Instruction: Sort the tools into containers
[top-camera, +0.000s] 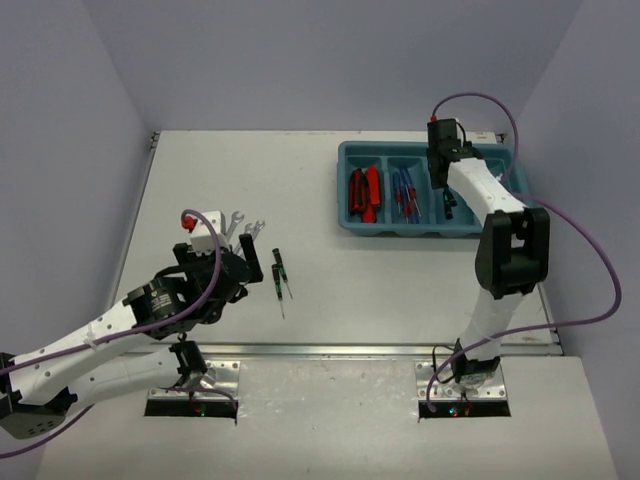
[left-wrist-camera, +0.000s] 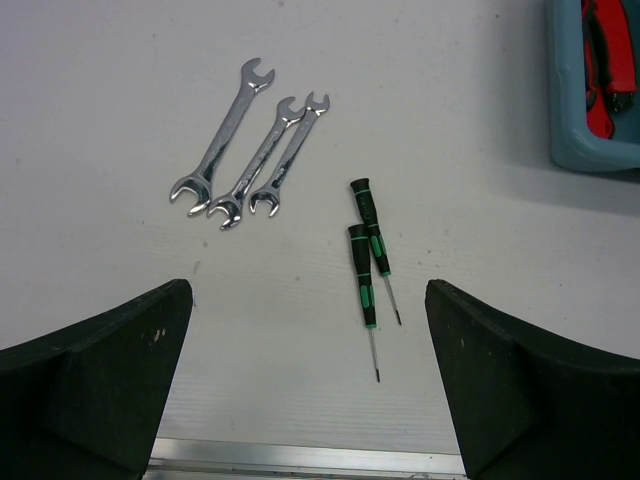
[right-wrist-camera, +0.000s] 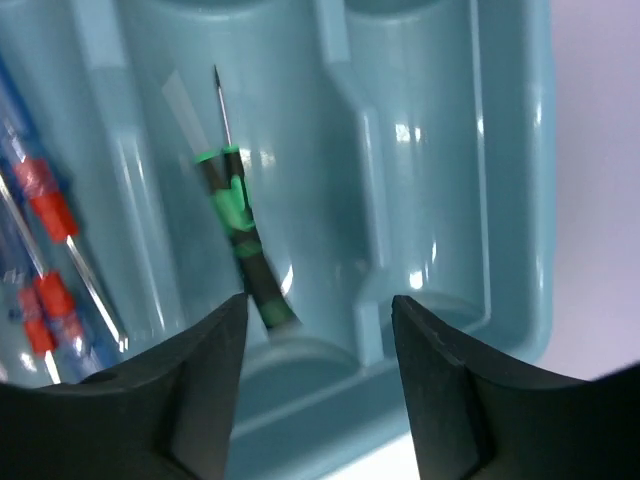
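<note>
Three silver wrenches (left-wrist-camera: 250, 160) lie fanned together on the white table, with two black screwdrivers with green marks (left-wrist-camera: 365, 262) to their right. My left gripper (left-wrist-camera: 308, 330) hovers open above the table just short of them, with nothing between its fingers. Over the teal tray (top-camera: 350, 225) at the far right my right gripper (right-wrist-camera: 318, 320) stands open. Below it a black-and-green screwdriver (right-wrist-camera: 240, 230), blurred, is in the third compartment, close to the left finger. Red-and-black tools (top-camera: 363, 192) fill the first compartment and blue-handled screwdrivers (right-wrist-camera: 45, 250) the second.
The right arm (top-camera: 500, 230) crosses the tray's right end and hides most of the fourth compartment. A metal rail (left-wrist-camera: 300, 460) runs along the table's near edge below the left gripper. Purple cables loop beside both arms.
</note>
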